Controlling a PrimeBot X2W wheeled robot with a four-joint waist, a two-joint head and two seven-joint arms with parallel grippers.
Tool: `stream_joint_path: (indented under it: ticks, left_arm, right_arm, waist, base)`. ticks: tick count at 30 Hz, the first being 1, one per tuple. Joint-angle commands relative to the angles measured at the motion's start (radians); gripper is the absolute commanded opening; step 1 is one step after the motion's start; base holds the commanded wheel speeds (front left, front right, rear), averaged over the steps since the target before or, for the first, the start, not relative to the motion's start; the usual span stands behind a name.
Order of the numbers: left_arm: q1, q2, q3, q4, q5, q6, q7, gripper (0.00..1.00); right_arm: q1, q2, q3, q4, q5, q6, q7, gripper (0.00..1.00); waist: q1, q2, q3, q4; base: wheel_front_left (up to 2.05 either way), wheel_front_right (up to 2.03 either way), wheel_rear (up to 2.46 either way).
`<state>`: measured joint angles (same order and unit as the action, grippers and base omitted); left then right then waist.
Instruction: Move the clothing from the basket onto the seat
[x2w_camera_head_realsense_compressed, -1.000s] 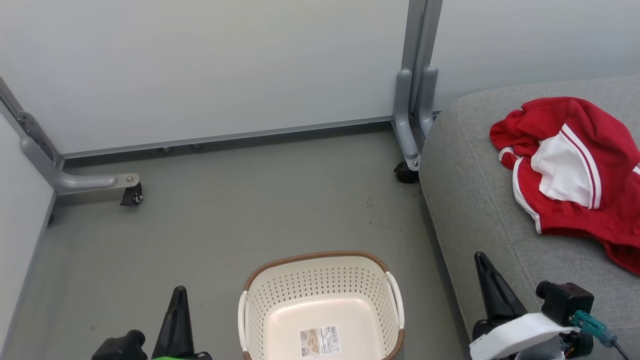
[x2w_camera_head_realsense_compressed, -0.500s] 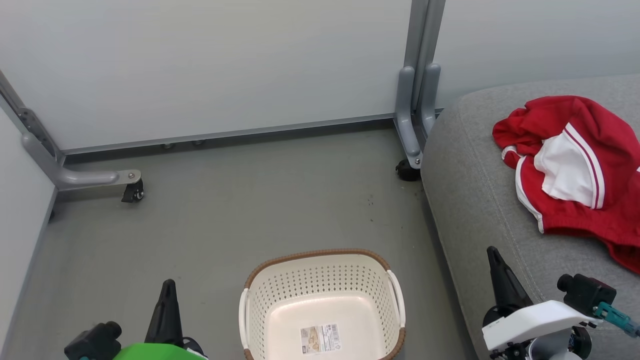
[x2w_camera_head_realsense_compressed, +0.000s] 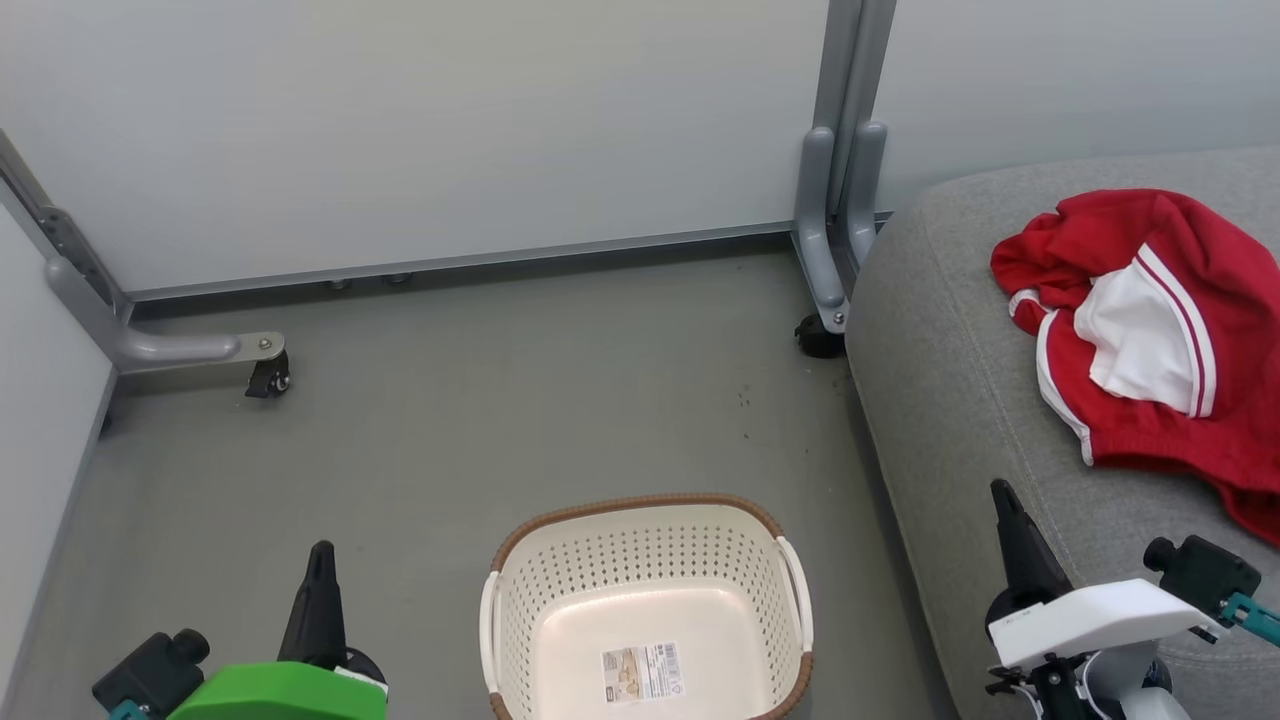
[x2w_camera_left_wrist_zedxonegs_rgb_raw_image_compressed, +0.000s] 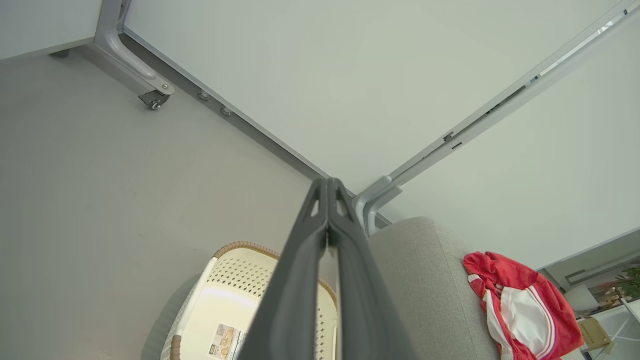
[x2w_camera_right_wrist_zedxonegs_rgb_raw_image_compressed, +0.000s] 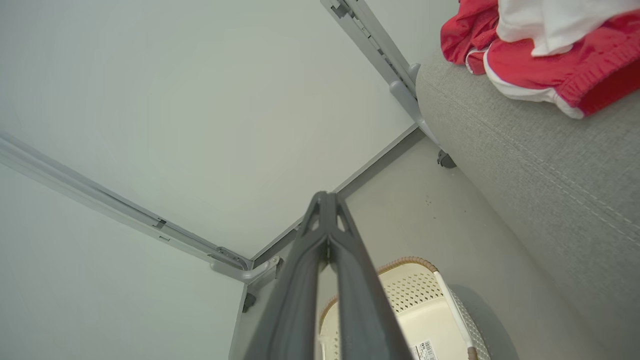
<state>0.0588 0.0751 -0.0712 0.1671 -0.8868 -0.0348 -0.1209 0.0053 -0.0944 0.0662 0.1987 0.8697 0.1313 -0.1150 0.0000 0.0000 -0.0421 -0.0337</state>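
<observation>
Two grippers, both closed: the left gripper (x2w_camera_head_realsense_compressed: 321, 560), fingers pressed together into one dark point, hangs over the grey floor (x2w_camera_head_realsense_compressed: 450, 420) at near left, a little left of the basket (x2w_camera_head_realsense_compressed: 640, 503). The right gripper (x2w_camera_head_realsense_compressed: 1004, 500), likewise shut tip to tip, shows at near right against the near-left edge of the seat (x2w_camera_head_realsense_compressed: 950, 400). Each wrist cam looks along its own pair of fingers, which meet w/ no gap at the tips. Btwn the two arms the basket stands upright on the floor: cream plastic, perforated walls, brown woven-look rim, white side handles. A paper label (x2w_camera_head_realsense_compressed: 641, 672) lies flat on its bottom. Just right of the basket, but apart from it, is the seat, a big light grey upholstered cushion w/ a rounded corner & a stitched seam. On top of it, toward far right & well apart from both grippers, lies the clothing (x2w_camera_head_realsense_compressed: 1150, 240). It is a crumpled bright red heap w/ a white panel, white bands & thin piping, its right part cut off by the head cam's frame. Behind, pale partition panels (x2w_camera_head_realsense_compressed: 400, 130) on grey metal legs close off the far side. One black castor (x2w_camera_head_realsense_compressed: 820, 337) sits by the seat's far-left corner, a second castor (x2w_camera_head_realsense_compressed: 268, 380) at far left.
</observation>
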Motion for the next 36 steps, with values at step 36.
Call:
stream_joint_path:
  ticks: [36]
  left_arm:
    - [-0.106,0.011,0.074,0.035,-0.41,-0.055,0.104,0.0]
  right_arm:
    - [-0.076,0.005,-0.077,0.018,0.413,0.0,0.105,0.0]
  waist:
    - [0.0,0.0,0.019,0.015]
  base:
    - [0.0,0.0,0.0]
